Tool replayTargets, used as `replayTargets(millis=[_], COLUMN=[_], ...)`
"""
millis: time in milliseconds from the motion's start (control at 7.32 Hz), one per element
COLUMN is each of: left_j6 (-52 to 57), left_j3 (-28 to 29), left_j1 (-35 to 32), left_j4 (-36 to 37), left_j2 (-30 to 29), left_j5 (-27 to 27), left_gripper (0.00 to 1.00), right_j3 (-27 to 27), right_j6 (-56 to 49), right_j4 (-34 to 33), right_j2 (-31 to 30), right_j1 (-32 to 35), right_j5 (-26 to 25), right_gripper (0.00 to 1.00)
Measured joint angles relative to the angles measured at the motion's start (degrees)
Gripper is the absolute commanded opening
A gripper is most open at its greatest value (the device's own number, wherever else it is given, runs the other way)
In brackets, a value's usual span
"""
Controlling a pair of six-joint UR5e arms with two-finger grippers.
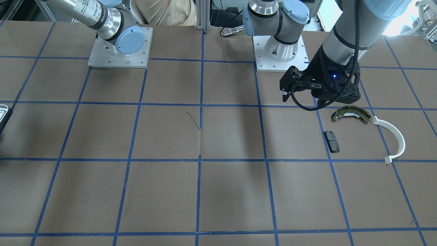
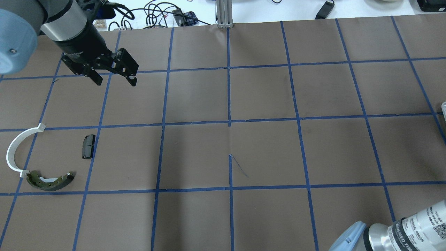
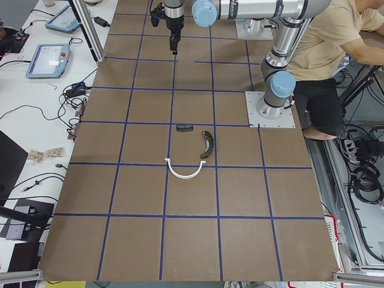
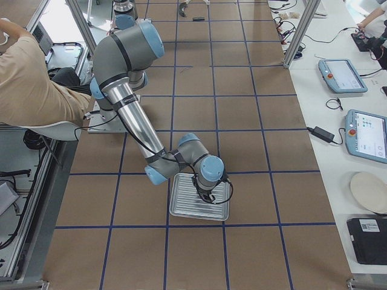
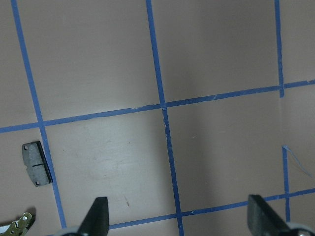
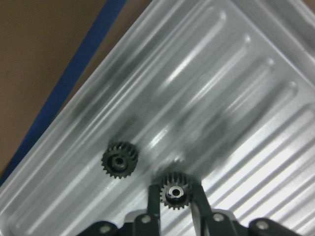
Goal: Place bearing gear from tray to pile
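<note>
The ribbed metal tray [image 6: 221, 73] lies near the table's right end [image 4: 184, 202] and shows as a sliver in the front-facing view [image 1: 2, 114]. Two small dark bearing gears lie in it. My right gripper [image 6: 174, 200] has its fingers [image 6: 153, 201] against both sides of one bearing gear [image 6: 174, 191]; the other gear [image 6: 119, 160] lies beside it. The pile is at the left end: an olive-brass shoe [image 2: 50, 181], a white half-ring [image 2: 14, 150] and a black pad [image 2: 88, 146]. My left gripper [image 2: 115, 79] hangs open and empty above the table, beyond the pile.
Both arm base plates [image 1: 119, 48] stand at the robot's edge of the table. An operator [image 4: 30, 84] sits behind the robot. A side bench with tablets [image 4: 344, 75] and cables runs along the far edge.
</note>
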Motion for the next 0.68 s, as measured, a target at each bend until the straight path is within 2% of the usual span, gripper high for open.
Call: replayTargets(millis=[273,410,683], left_j6=[0.2,0.5,0.5], left_j3=[-0.1,-0.4,-2.2], left_j1=[0.2,0.3,0.4], left_j4=[-0.7,-0.6,0.1], left_j2=[0.1,-0.1,-0.3], left_j5=[0.7,2.9,6.7], left_gripper=[1.00,1.00,1.00], right_j3=[0.1,0.6,3.1], right_j6=[2.0,5.3,17.0], right_j4=[0.8,2.2,5.2], right_j2=[-3.5,-6.8,-13.3], right_j1=[1.6,4.4,14.3], right_j5=[-0.2,-0.1,0.1], right_gripper=[0.00,0.00,0.00])
